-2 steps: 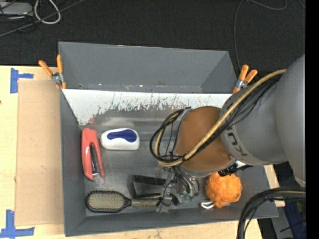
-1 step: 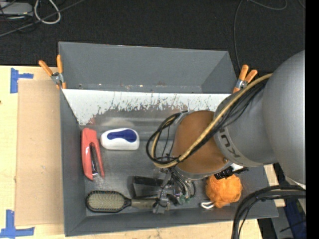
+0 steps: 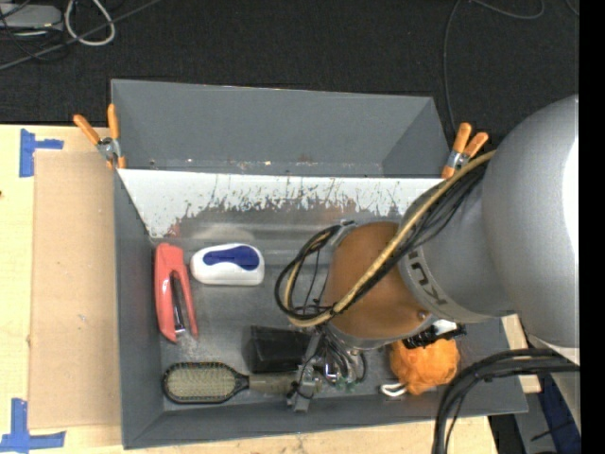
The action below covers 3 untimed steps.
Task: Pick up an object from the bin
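Note:
My gripper (image 3: 317, 375) hangs low at the bin's front middle, under the arm's orange cover. It is right over the handle end of a dark hairbrush (image 3: 203, 382) that lies along the front wall. A black block (image 3: 276, 347) lies just left of the gripper, touching or nearly touching it. An orange fuzzy ball (image 3: 427, 363) sits to its right, partly hidden by the arm.
A red stapler (image 3: 174, 291) lies along the left wall. A white and blue oval thing (image 3: 228, 264) sits beside it, toward the back. The arm and its cables cover the bin's right half.

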Tool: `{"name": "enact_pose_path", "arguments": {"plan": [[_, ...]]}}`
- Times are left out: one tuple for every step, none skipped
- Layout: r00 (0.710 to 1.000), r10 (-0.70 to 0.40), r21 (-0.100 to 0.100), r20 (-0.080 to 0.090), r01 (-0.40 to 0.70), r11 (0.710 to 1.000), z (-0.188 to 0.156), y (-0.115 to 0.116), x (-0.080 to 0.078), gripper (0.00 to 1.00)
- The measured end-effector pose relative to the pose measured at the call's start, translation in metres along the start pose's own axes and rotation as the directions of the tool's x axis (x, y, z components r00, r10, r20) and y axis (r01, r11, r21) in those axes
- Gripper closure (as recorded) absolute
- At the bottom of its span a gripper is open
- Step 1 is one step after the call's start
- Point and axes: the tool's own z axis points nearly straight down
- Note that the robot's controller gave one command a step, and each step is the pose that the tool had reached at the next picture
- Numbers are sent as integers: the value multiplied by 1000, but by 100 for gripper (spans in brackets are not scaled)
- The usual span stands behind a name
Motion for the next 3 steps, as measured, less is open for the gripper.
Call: {"name": "enact_pose_path", "arguments": {"plan": [[1000,-8,3,-9,8,1000,-9,1,0,100],[1000,-8,3,-9,8,1000,-9,1,-1,100],[1000,-5,0,4,5,1000,-17,1,-3,100]]}}
